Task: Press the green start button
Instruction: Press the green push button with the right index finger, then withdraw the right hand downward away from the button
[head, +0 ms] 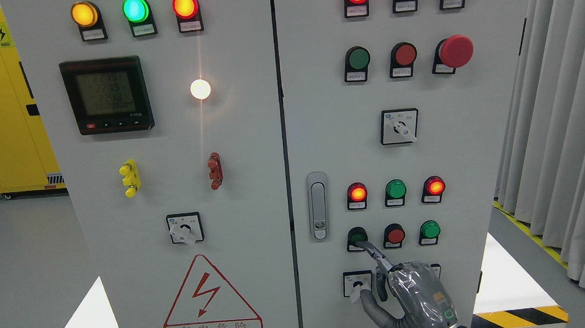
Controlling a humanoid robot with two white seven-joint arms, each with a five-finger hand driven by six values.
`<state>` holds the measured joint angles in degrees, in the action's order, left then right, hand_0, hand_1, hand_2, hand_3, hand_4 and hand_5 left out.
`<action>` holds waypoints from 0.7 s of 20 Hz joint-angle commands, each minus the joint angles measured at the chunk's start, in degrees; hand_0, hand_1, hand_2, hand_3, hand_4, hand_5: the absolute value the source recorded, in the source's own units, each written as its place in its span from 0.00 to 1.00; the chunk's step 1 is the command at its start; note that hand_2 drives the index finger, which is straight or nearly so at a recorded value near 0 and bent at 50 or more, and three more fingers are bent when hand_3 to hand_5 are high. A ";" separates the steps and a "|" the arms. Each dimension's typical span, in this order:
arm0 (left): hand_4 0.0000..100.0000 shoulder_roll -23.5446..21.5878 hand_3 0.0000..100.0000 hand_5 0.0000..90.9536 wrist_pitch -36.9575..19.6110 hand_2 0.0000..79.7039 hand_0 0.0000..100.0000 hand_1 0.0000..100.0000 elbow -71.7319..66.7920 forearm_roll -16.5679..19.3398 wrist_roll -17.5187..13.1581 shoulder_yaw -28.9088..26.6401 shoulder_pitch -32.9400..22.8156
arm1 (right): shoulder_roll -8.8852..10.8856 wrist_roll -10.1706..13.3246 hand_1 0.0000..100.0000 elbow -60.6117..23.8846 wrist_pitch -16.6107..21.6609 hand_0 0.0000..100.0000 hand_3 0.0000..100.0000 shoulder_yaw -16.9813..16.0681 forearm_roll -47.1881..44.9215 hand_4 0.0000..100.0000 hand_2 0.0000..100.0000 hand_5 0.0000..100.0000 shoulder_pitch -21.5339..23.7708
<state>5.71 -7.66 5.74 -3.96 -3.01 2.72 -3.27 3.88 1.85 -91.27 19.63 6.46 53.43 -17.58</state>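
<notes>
My right hand point(411, 295), grey and wrapped in clear film, comes up from the bottom edge in front of the right cabinet door. Its index finger point(376, 256) points up and to the left, and the tip touches the lower edge of a dark green push button point(356, 235). The other fingers are curled and the thumb hangs below; the hand holds nothing. This button is the leftmost in a row with a red button point(395, 235) and a lit green one point(430, 229). Another green push button point(357, 58) sits higher on the same door. My left hand is out of view.
A rotary switch point(357, 283) lies just left of my hand, partly hidden by it. Above the button row are red, green and red indicator lamps point(395, 189). A door latch point(318, 206) stands to the left. A big red mushroom stop button point(455, 51) is at the upper right. Grey curtains point(563, 129) hang on the right.
</notes>
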 commanded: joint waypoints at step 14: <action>0.00 0.00 0.00 0.00 0.01 0.00 0.12 0.56 -0.03 0.00 0.02 0.00 0.02 | -0.01 2.71 0.81 -5.59 3.22 0.73 0.88 0.22 -2.27 0.99 0.00 0.96 3.95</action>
<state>5.71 -7.66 5.74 -3.96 -3.01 2.72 -3.27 3.87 4.03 -94.06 21.67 6.37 52.13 -15.19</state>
